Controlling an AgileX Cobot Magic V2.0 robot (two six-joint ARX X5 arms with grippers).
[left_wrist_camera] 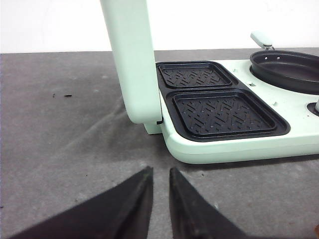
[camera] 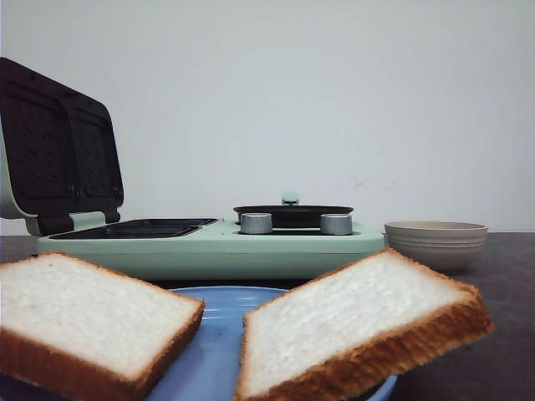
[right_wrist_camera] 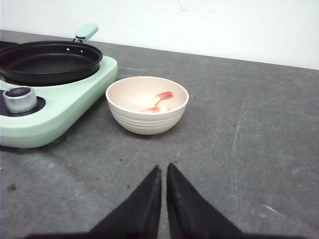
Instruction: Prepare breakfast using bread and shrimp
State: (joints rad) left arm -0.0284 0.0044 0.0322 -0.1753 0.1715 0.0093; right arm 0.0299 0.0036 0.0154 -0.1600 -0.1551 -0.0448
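Two square slices of white bread, one on the left (camera: 84,313) and one on the right (camera: 351,322), lie on a blue plate (camera: 213,351) close to the front camera. The right slice is tilted and overhangs the rim. Pink shrimp (right_wrist_camera: 158,99) lie in a beige bowl (right_wrist_camera: 144,119) right of the cooker. My left gripper (left_wrist_camera: 160,172) hovers over the dark table near the cooker's grill corner, its fingers almost together and holding nothing. Some way short of the bowl, my right gripper (right_wrist_camera: 163,167) is shut and empty. Neither gripper shows in the front view.
A mint-green breakfast maker (camera: 209,242) stands mid-table with its lid (camera: 58,142) raised. Two ribbed black grill plates (left_wrist_camera: 224,112) lie exposed beside a black frying pan (camera: 292,214). Two metal knobs (camera: 256,223) sit on its front. The bowl (camera: 435,241) stands at its right end.
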